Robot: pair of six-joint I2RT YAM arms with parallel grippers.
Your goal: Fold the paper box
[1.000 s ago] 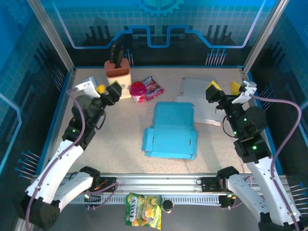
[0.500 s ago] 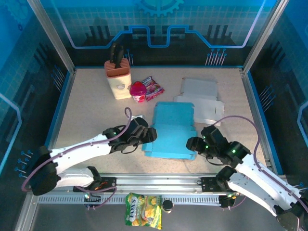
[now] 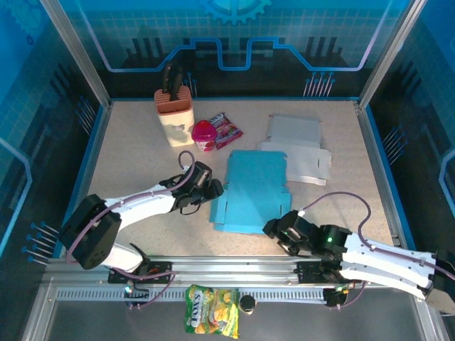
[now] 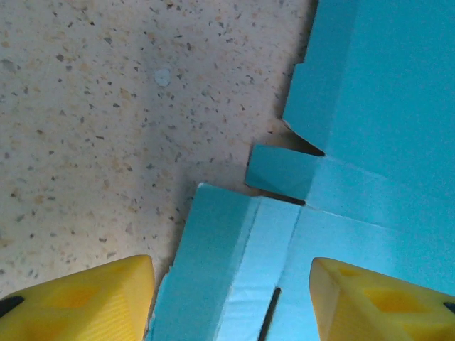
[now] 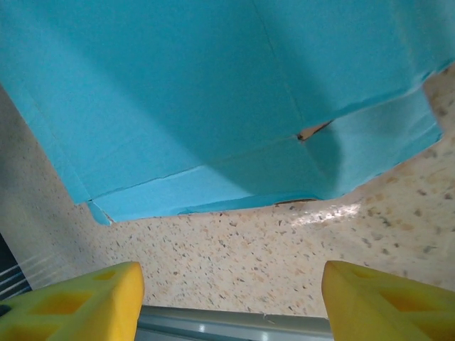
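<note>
Left tool [image 3: 212, 190] open at paper box [image 3: 252, 192] left edge; right tool [image 3: 273, 229] open off near corner.

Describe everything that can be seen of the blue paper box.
The blue paper box is a light blue cardboard blank, unfolded, lying flat on the speckled table near its middle. Crease lines divide it into panels, with narrow side flaps, small cut tabs and a slot near the left edge. The left gripper, open, straddles its left flap. The right gripper, open too, is at its near right corner. Whether either touches it I cannot tell.
</note>
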